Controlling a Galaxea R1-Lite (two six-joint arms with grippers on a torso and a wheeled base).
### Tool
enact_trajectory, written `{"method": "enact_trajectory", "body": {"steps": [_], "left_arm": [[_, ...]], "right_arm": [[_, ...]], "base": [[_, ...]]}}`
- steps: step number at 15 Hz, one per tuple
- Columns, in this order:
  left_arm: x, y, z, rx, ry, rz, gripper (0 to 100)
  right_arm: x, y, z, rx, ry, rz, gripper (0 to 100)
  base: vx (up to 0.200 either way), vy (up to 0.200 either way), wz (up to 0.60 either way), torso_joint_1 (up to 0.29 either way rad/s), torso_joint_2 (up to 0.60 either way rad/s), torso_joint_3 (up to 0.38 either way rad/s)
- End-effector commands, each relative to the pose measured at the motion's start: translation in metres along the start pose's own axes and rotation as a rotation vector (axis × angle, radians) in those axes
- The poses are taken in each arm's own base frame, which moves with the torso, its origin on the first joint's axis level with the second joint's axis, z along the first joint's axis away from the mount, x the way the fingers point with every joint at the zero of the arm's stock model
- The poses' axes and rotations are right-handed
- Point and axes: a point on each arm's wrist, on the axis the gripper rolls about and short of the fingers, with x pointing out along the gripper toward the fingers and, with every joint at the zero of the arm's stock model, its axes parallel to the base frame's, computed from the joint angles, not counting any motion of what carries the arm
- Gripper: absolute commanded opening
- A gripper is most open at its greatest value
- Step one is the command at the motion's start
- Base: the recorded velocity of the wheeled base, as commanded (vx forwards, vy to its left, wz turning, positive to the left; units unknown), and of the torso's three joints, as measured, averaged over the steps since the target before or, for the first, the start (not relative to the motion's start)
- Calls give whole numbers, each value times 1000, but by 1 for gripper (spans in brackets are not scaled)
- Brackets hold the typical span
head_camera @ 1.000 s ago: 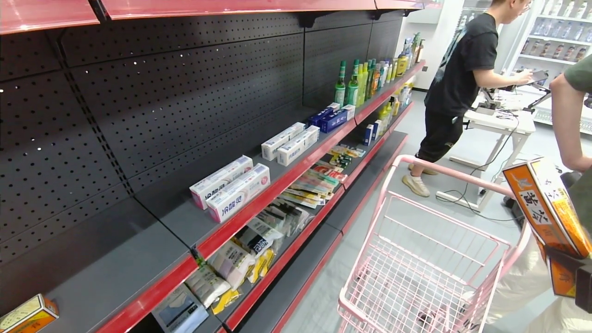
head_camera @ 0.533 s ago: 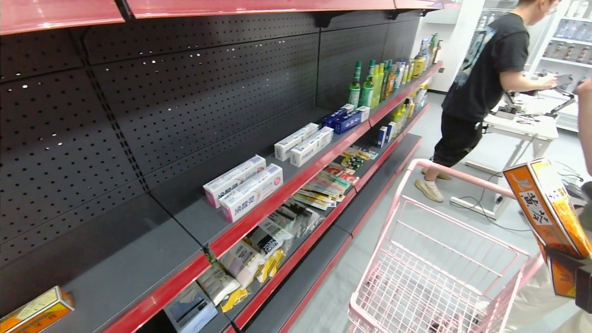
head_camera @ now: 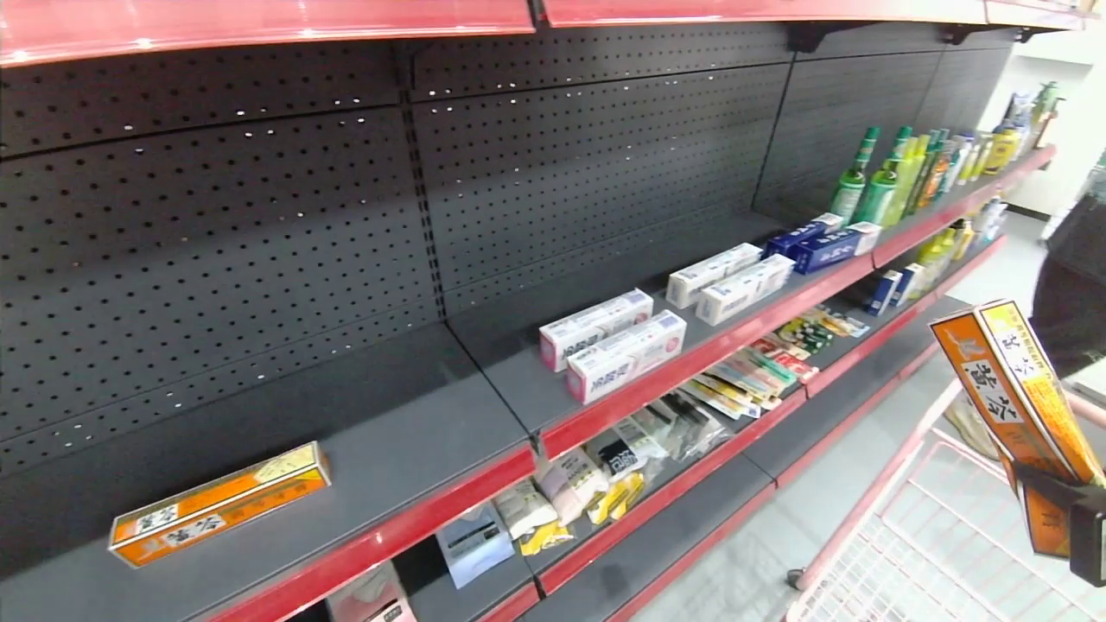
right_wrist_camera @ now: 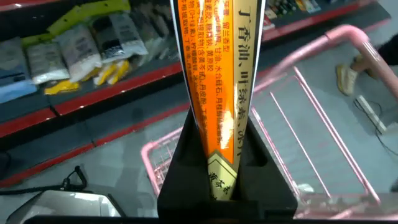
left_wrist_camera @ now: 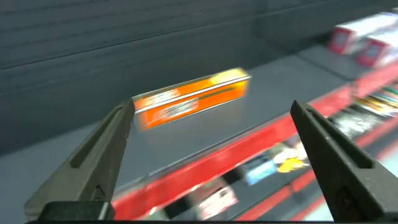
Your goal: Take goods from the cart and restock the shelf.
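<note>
One long shelf [head_camera: 415, 432] of grey boards, red front lips and black pegboard runs across the head view, with the pink wire cart [head_camera: 864, 495] at 5 o'clock. The head camera lays out the stock: green bottles [head_camera: 881, 177] at 2 o'clock, white-and-pink cartons [head_camera: 613, 344] near centre, and pale pouches [head_camera: 570, 492] on the board below at 6 o'clock. The right wrist view adds the grip itself. The right gripper [right_wrist_camera: 219, 146] has both fingers pressed against the lower end of the held box [head_camera: 1011, 389], above the cart's basket. The left wrist view gives the left gripper [left_wrist_camera: 212, 107], its jaws spread wide with nothing between them, hovering off the shelf's red lip and facing the shelved box [head_camera: 220, 503].

The held box is a long, narrow carton, orange with yellow and white panels and dark print. It stands tilted, top leaning toward 11 o'clock, at 4 o'clock in the head view. The shelved box matches it and lies flat on its long side on the middle board at 8 o'clock, well apart from the cartons.

Against half a second ago the whole head picture has slid, so the camera has turned. The shelved box, then cut off at the corner, is now whole. Less of the cart is in frame, and the held box sits at the same 4 o'clock spot.
</note>
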Motion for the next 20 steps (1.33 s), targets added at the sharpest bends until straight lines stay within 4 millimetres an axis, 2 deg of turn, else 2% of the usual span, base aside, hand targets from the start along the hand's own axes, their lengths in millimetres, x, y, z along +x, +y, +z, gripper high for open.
{"method": "enact_trajectory", "body": {"steps": [1,13,16,20], "left_arm": [[0,0,0,0,-1,3,100],[0,0,0,0,-1,1,100],[0,0,0,0,1,3,100],[0,0,0,2,1,-1,100]], "right_arm": [[0,0,0,-1,0,0,0],[4,-1,5,-7,-3,2,0],[1,-1,4,-34,-15,-3,0],[-18,-1,2,-3,-100,-24,0]], "base": [[0,0,600,7,2,-2],[0,0,600,2,2,3],[0,0,0,0,0,0],[0,0,0,0,0,0]]}}
